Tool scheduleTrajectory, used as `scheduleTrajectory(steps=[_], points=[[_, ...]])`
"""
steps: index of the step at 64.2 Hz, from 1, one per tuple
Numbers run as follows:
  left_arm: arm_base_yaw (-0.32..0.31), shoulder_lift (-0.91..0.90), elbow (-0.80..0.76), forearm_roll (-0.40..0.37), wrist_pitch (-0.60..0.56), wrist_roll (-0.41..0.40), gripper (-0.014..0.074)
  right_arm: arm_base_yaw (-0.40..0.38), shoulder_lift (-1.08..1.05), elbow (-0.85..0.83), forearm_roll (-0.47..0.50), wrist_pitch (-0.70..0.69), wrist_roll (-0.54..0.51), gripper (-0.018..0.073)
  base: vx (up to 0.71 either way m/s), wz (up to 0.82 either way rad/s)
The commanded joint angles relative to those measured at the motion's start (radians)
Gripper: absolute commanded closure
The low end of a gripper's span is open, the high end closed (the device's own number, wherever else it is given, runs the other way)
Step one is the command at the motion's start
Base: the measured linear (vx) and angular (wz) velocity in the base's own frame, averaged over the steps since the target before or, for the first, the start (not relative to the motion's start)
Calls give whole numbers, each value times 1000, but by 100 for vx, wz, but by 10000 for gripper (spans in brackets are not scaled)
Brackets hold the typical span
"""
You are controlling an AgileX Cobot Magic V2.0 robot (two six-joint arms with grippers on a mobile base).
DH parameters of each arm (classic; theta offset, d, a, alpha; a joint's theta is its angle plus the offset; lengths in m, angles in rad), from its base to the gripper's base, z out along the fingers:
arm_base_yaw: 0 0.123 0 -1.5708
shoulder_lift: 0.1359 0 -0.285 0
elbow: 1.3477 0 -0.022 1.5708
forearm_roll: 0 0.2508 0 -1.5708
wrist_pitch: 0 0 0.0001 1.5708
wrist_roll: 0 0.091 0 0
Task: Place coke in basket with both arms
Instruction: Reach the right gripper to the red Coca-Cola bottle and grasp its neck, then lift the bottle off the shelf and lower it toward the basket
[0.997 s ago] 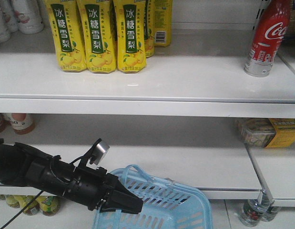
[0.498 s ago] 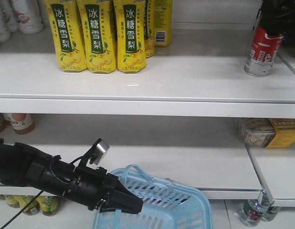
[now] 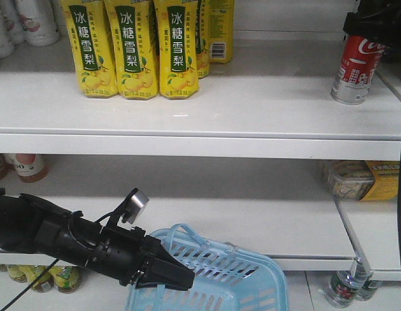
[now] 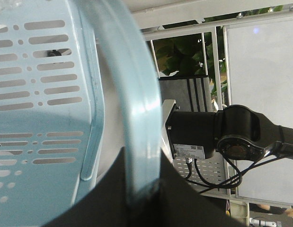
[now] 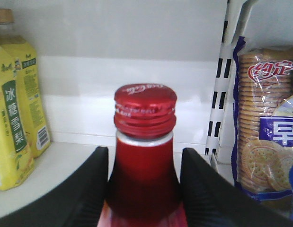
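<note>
my left gripper (image 3: 171, 277) is low at the left, clamped on the loop handle (image 4: 141, 118) of the light blue basket (image 3: 252, 285); in the left wrist view the handle runs straight down between my two black jaws and they close round it. the basket hangs tilted in front of the lower shelf, its slotted side toward me. my right gripper (image 3: 375, 23) is up at the far right end of the upper shelf (image 3: 252, 103), set over the top of the coke (image 3: 355, 68), which stands with its silver base on the shelf. from the right wrist, the red cap (image 5: 145, 106) pokes up between my fingers (image 5: 84, 189), and both pads lie against the bottle's red shoulder, one on each side, gripping it. yellow bottles (image 3: 132, 48) stand close together at the shelf's left, and a pack of biscuits (image 5: 269, 142) sits just beyond the divider to the right.
</note>
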Motion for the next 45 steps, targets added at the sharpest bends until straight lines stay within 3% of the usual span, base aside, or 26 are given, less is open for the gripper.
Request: scheduleTrajectory(steps=[1,27,40,45], points=[[-2,-48,-21,-69,65,27,604,-1,-63,-38,-6,-69,-5,573,0,0],[-2,-48,-21,-69,65,27,604,-1,-255,-38,-11,137,-14,569,0,0],[-2,-48,-21,-69,65,27,604,-1,-382,-38,0,328,-25,569,0,0],[-2,-48,-21,-69,65,27,604,-1,-421,-38,60,422,-76,569,0,0]])
